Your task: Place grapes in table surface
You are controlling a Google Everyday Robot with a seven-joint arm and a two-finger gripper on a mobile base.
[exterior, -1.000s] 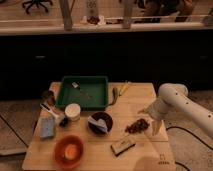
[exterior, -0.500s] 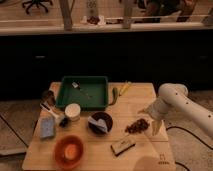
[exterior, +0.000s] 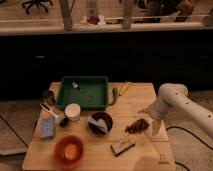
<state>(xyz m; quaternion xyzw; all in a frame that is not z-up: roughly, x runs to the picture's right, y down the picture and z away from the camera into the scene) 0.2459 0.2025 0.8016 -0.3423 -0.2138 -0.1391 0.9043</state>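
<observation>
The grapes (exterior: 136,126) lie on the tabletop (exterior: 134,102), right of the dark bowl (exterior: 108,120). The gripper (exterior: 152,125) hangs low at their right end, touching or just beside them. I cannot tell how its jaws stand.

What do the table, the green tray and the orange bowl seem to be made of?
Table: probably wood or a wood-look top, with an even light tan colour and a dull finish.
Tray: likely plastic, one uniform green, with smooth raised walls.
Bowl: perhaps plastic, in a bright, even orange.
The gripper hangs over the table's right side, beside the grapes.
</observation>
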